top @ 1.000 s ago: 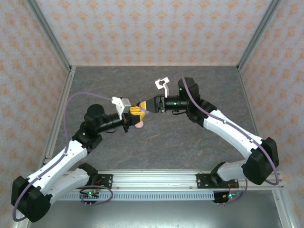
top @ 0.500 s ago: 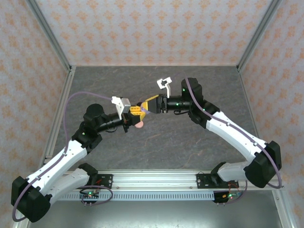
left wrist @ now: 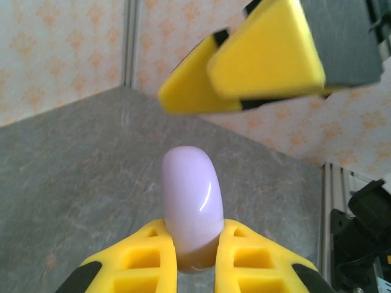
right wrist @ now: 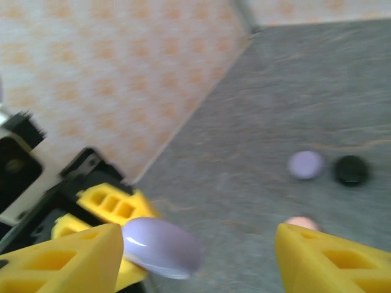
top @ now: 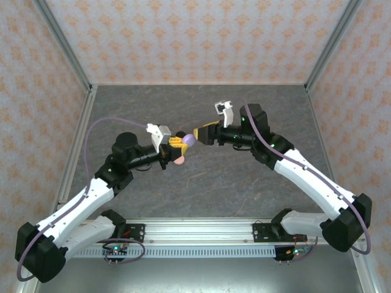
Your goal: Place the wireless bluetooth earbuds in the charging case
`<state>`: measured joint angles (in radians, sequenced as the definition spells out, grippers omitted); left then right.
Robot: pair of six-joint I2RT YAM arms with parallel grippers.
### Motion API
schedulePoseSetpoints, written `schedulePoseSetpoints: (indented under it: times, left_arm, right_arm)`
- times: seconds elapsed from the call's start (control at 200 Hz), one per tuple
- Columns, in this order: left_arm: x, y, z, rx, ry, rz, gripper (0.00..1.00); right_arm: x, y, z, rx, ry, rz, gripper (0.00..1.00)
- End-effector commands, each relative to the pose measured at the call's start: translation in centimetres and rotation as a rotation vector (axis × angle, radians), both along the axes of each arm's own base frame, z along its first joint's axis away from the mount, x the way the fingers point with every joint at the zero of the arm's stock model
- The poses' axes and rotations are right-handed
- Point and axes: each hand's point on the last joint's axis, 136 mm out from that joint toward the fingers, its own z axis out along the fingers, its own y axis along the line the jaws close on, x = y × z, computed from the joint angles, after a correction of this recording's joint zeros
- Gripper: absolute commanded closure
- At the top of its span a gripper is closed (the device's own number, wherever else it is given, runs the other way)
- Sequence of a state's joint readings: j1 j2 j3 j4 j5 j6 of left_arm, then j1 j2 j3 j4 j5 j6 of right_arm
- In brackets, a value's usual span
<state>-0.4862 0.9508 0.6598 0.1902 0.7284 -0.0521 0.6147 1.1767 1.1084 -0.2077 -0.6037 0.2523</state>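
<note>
Grip first: the left gripper (top: 175, 143) is pressed tight on a lavender case (left wrist: 190, 204). Its yellow fingers (left wrist: 253, 256) pinch the near end so that the rest juts out in front of them, held in the air over the middle of the table (top: 244, 177). The case is a smooth, rounded oval seen edge-on, and its long axis runs straight out from the left gripper toward the right gripper (top: 201, 133). Whether the lid is closed I cannot tell; no seam reads on the glossy side facing the left wrist camera.

The right gripper is spread wide and pinches nothing. From its own wrist camera the case lies low and off to one side, close by the finger (right wrist: 67, 259) on the picture's left, with a broad gap to the other finger. From the left wrist camera those same fingers hang above the free tip of the case, near it but apart.

That offset is growing as the right gripper backs away, as I judge it. The free end of the case points at the right gripper, but the right arm is drawing back from it — to work on it, it would have to drop and centre itself, since the case does not sit squarely between its fingers.

Down on the table lie a pink disc (right wrist: 300, 223), a lavender disc (right wrist: 305, 165) and a black disc (right wrist: 351, 171) — too blurred to say more.
</note>
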Motion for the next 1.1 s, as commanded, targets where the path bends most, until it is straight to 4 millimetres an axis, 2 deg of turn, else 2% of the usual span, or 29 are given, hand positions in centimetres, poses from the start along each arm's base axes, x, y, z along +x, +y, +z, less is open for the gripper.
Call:
schedulePoseSetpoints:
  times: [0.0, 0.155, 0.265, 0.495, 0.776, 0.991, 1.096]
  left_arm:
    - [2.0, 0.4, -1.6, 0.047, 0.065, 0.086, 0.96]
    - [4.9, 0.2, -6.5, 0.147, 0.233, 0.155, 0.96]
    - [6.4, -0.3, -9.5, 0.195, 0.351, 0.168, 0.97]
    - [8.5, -2.0, -14.1, 0.207, 0.529, 0.167, 0.96]
    - [8.5, -2.8, -19.5, 0.255, 0.741, 0.156, 0.91]
    - [8.5, -3.3, -21.7, 0.241, 0.822, 0.155, 0.9]
    - [8.6, -3.0, -22.2, 0.26, 0.829, 0.17, 0.82]
  right_arm:
    - [2.5, -5.2, -0.1, -0.073, -0.03, -0.29, 0.25]
    - [4.0, -9.8, -2.8, -0.144, 0.027, -0.535, 0.13]
    - [4.3, -11.8, -4.8, -0.182, 0.08, -0.625, 0.1]
    - [4.3, -12.3, -6.6, -0.222, 0.114, -0.646, 0.1]
    - [4.4, -12.3, -7.3, -0.265, 0.126, -0.636, 0.09]
    - [4.7, -12.1, -7.6, -0.282, 0.134, -0.627, 0.1]
    - [4.7, -12.1, -7.7, -0.29, 0.136, -0.629, 0.09]
